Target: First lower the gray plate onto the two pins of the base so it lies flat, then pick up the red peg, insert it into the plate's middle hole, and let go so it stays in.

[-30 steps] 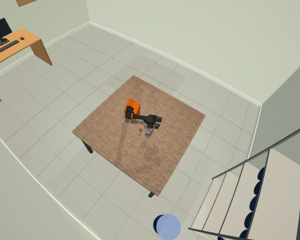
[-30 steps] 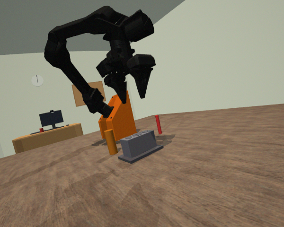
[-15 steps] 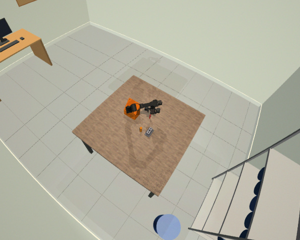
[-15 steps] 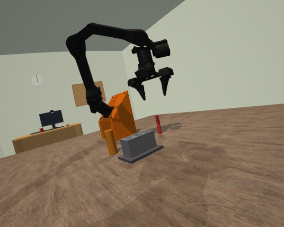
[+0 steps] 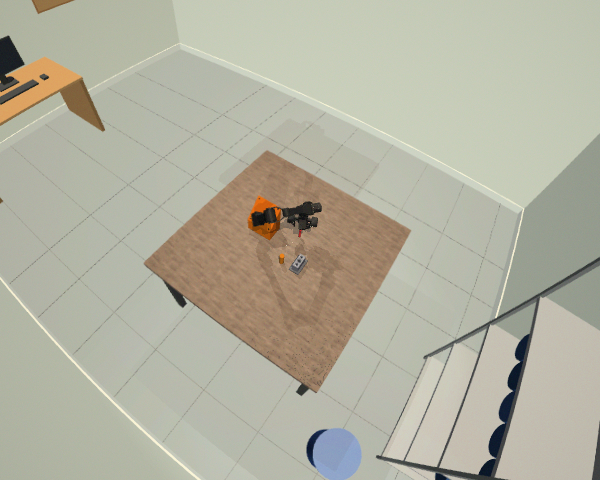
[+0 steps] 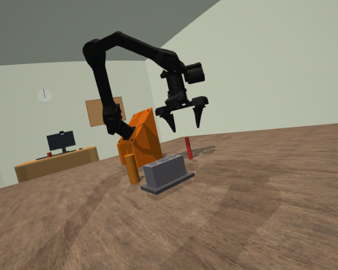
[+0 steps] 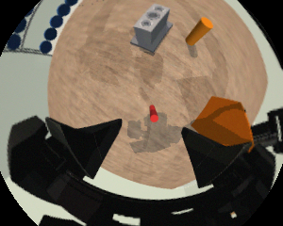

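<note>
Exterior view: hand (image 5: 299, 232) (image 6: 186, 129) (image 7: 153, 126) spread wide, nothing gripped, above the red peg (image 5: 300, 233) (image 6: 188, 148) (image 7: 153, 113). Peg stands upright on the surface (image 5: 352, 242) (image 6: 250, 203) (image 7: 99, 94), apart from the gray plate (image 5: 298, 260) (image 6: 169, 171) (image 7: 152, 27).

Handling, judged by eye: peg slim, probably light and stiff; smooth side may slip or tip if one finger touches first. Grip suggested on the upper part, fingers centred on either side — lower end left free for insertion. Plate a thick block, likely rigid, heavier than the peg; appears flat on the base (image 5: 293, 270) (image 6: 156, 192) (image 7: 151, 47).

Containers: none seen. Plate's middle hole — no peg in it. Orange cylinder (image 5: 281, 258) (image 6: 132, 169) (image 7: 199, 32) upright beside the plate; whether hollow, cannot tell.
</note>
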Controlling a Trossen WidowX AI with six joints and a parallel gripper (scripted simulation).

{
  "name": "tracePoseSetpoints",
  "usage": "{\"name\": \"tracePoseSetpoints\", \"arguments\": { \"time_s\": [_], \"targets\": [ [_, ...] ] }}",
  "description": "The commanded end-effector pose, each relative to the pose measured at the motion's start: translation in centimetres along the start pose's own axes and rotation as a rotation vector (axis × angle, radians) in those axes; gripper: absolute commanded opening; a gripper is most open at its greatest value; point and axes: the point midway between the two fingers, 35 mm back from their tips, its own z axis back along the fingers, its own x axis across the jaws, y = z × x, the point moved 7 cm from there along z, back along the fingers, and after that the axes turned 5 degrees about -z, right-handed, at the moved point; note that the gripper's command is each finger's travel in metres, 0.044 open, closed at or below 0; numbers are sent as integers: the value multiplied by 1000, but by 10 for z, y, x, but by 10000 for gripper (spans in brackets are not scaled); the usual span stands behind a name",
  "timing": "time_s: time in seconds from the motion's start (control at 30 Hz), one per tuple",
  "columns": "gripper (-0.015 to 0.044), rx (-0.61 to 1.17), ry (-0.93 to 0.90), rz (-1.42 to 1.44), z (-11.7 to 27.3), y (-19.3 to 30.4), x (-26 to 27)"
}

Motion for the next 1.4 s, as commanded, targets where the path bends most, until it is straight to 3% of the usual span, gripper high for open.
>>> {"name": "tracePoseSetpoints", "arguments": {
  "time_s": [0.0, 1.23, 1.37],
  "targets": [
    [440, -9, 9, 7, -9, 0, -1],
    [440, -12, 10, 7, -65, -2, -3],
    [335, -12, 10, 7, -65, -2, -3]
  ]
}}
